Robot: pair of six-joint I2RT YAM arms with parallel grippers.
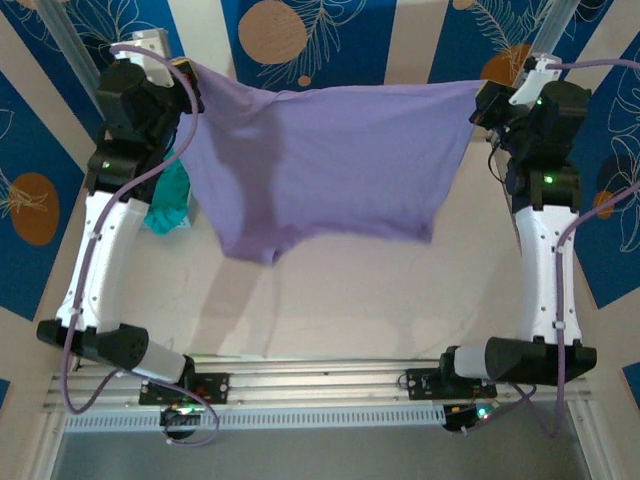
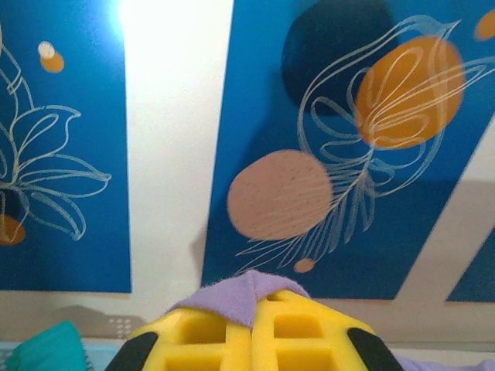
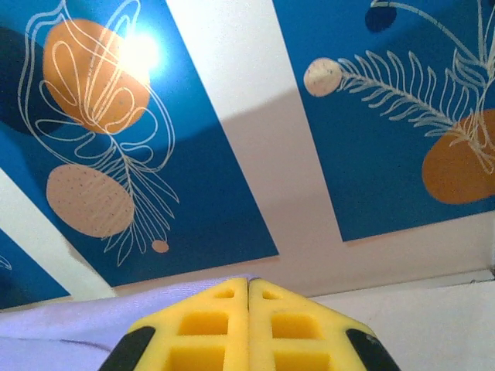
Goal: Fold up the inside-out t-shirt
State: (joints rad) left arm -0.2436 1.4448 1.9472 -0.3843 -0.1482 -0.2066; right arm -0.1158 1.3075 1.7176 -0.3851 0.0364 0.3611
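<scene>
Pinching shirt (image 1: 320, 160) by its top edge with left gripper (image 1: 185, 75) at upper left and right gripper (image 1: 482, 100) at upper right, both clamped on cloth, hung spread above table (image 1: 350, 290) across upper middle; seemingly early: no fold yet, laying flat and folding left.

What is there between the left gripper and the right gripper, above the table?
The lavender t-shirt spans the whole stretch, hanging in the air, pinched at one end by the left gripper and at the other by the right gripper; the top external view shows it.
</scene>
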